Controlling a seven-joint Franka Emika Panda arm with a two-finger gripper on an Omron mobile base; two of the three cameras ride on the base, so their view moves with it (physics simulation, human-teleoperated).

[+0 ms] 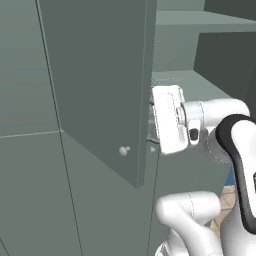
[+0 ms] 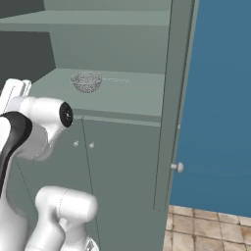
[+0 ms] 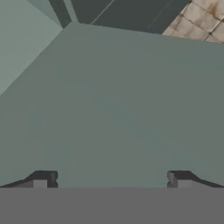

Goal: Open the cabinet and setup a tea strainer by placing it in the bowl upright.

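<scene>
The cabinet [image 2: 122, 54] stands open, both doors [image 1: 100, 85] swung out toward us, knobs [image 1: 123, 150] showing. The pincer [image 3: 109, 179] is released, fingertips [image 3: 41, 179] spread wide, nothing between them, facing a flat grey-green panel. The tea strainer [image 2: 87, 82] sits on the cabinet shelf [image 2: 132, 98], handle pointing right.
</scene>
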